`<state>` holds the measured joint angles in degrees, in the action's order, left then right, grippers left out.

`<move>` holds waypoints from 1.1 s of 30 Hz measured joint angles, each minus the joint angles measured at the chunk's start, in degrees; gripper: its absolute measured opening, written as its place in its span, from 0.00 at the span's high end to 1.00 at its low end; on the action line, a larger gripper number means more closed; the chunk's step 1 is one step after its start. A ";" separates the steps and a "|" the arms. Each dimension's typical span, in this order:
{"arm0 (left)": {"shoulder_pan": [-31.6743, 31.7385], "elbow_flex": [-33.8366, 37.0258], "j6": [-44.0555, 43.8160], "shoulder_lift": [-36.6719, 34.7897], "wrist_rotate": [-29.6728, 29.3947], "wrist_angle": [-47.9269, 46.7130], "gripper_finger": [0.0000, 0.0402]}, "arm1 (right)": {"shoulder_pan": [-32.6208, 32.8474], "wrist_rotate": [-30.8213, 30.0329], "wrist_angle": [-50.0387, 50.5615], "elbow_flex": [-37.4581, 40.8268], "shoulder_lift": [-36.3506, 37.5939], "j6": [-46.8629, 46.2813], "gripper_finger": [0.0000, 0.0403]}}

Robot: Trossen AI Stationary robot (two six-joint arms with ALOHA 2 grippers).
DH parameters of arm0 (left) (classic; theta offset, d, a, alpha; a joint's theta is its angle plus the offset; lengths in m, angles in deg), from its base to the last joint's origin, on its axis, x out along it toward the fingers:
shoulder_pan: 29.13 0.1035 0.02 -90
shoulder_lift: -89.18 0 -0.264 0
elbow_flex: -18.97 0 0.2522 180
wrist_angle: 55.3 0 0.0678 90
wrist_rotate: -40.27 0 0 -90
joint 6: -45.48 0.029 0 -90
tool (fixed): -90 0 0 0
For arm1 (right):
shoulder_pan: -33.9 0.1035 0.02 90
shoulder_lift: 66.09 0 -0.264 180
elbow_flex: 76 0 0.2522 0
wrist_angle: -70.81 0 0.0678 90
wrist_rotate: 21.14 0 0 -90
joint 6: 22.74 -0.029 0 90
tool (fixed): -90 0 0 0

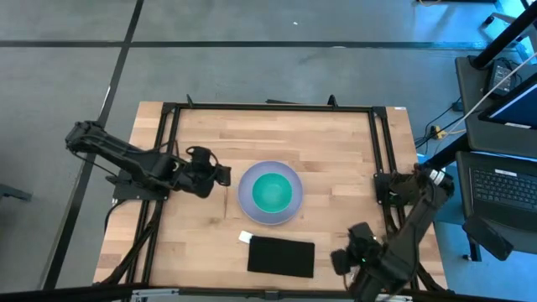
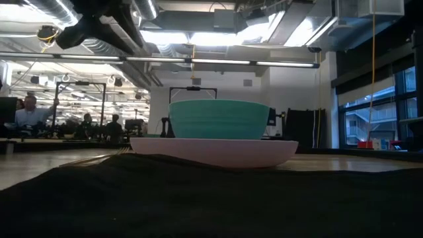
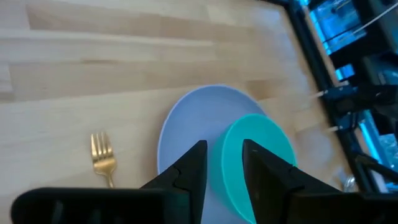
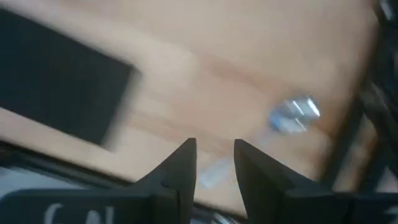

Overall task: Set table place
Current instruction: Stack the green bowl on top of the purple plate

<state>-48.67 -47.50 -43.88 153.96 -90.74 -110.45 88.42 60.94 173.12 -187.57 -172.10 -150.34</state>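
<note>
The lavender plate [image 1: 246,195] lies at the table's middle with the teal bowl [image 1: 272,191] standing in it; the low view shows the bowl [image 2: 218,119] upright on the plate [image 2: 215,151]. The gold fork [image 3: 102,160] lies flat on the wood just left of the plate. My left gripper [image 1: 221,175] hovers open by the plate's left rim, above the fork [image 1: 225,200]. My right gripper [image 1: 342,259] is open near the table's near right corner. In its wrist view the silver spoon [image 4: 294,116] lies flat on the wood ahead of the gripper [image 4: 215,163], blurred.
A black rectangular mat [image 1: 281,257] lies at the near edge, with a small white tag [image 1: 244,237] at its far left corner. Black frame rails [image 1: 379,151] run along the table's sides. Bare wood [image 1: 277,134] stretches beyond the plate. People sit far behind [image 2: 30,116].
</note>
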 joint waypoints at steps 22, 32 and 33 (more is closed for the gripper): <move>-1.96 -0.02 -0.09 0.01 0.41 -0.13 0.78 | 2.54 18.11 -28.92 27.59 -1.17 -4.30 0.73; -1.96 -0.02 -0.51 0.01 0.19 0.78 0.78 | 2.28 17.38 -34.06 31.85 -1.04 -5.70 0.73; -1.96 -0.02 -0.51 0.01 0.17 1.07 0.78 | 2.20 17.25 -34.11 31.90 -1.04 -5.72 0.73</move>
<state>-50.63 -47.52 -44.39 153.97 -90.57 -109.38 90.62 78.19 139.00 -155.67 -173.14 -156.06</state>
